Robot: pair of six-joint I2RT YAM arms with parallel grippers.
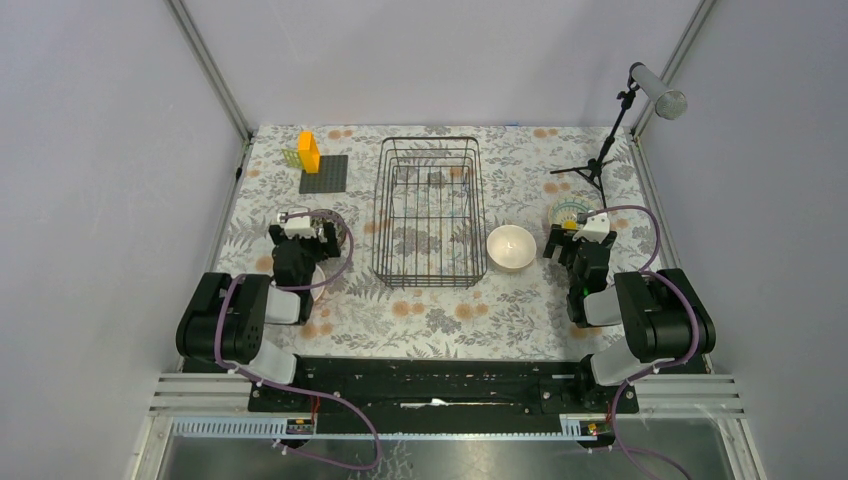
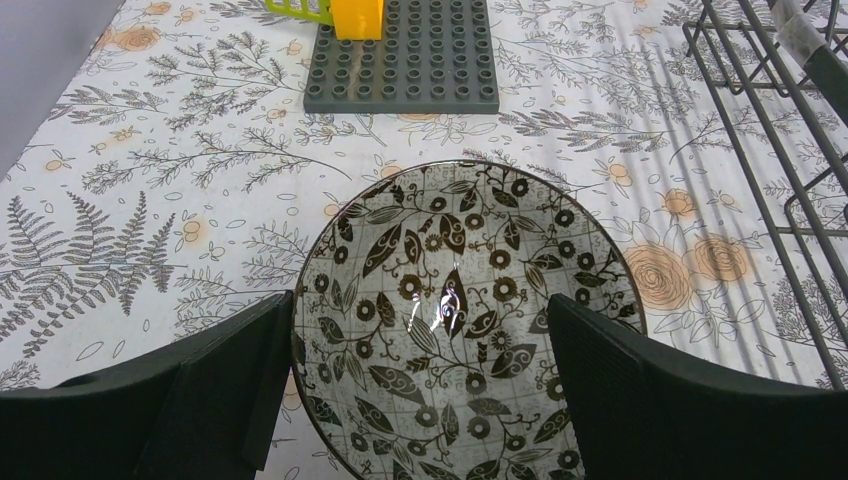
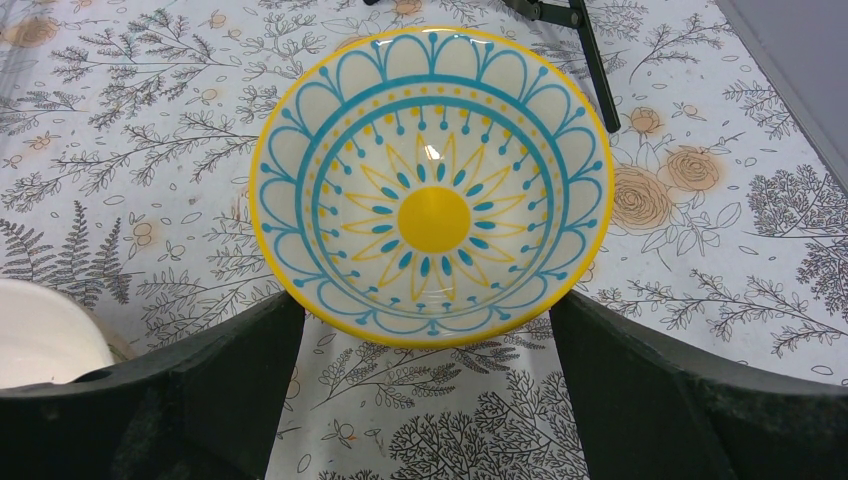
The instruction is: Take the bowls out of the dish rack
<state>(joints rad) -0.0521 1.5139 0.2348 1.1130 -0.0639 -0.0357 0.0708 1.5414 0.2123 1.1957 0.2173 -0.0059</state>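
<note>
Hovering with jaws spread wide
Left gripper (image 2: 420,310) straddles the leaf-patterned bowl (image 2: 470,240), right gripper (image 3: 425,300) the blue-and-yellow bowl (image 3: 432,215), apparently gripping neither; a cream bowl (image 1: 511,247) sits just right of the dish rack (image 1: 382,215)

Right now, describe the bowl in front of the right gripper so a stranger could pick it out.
Start at the black wire dish rack mid-table and go right, past the plain white bowl. The next bowl alone has a yellow rim, teal arches and a yellow centre.
</note>
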